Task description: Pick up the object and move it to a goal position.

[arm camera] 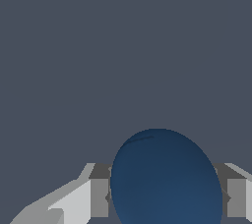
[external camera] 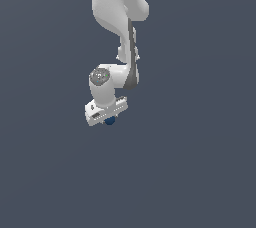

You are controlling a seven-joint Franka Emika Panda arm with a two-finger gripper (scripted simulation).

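The dark blue ball (external camera: 110,120) shows just under the white gripper (external camera: 107,118) in the middle of the exterior view, mostly hidden by the hand. In the wrist view the ball (arm camera: 166,179) looms large between the two fingers (arm camera: 98,197), whose grey pads sit against its sides. The gripper (arm camera: 166,198) is shut on the ball. The fingertips are hidden in the exterior view.
The white arm (external camera: 117,17) comes down from the top of the exterior view. A plain dark grey-blue surface (external camera: 200,172) fills the rest of both views. No other objects show.
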